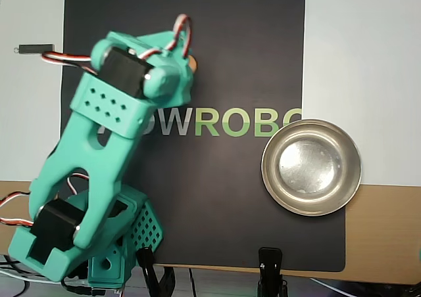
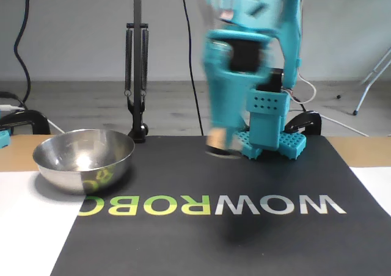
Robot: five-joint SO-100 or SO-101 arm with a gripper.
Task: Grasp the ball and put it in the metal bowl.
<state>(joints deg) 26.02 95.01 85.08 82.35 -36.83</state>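
Tool (image 2: pixel 218 146) closed on the ball (image 1: pixel 193 62), held above the black mat (image 1: pixel 223 198), well apart from the metal bowl (image 2: pixel 122 143). Risk: fast swing could shake the ball loose before the bowl.

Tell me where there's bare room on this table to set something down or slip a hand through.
Overhead, the black mat lies bare above the lettering and right of the arm, also between the arm and the metal bowl. The white sheet above the bowl is bare too. Crowded: the mat's left side under the arm, and the bottom edge with base, wires and clamp.
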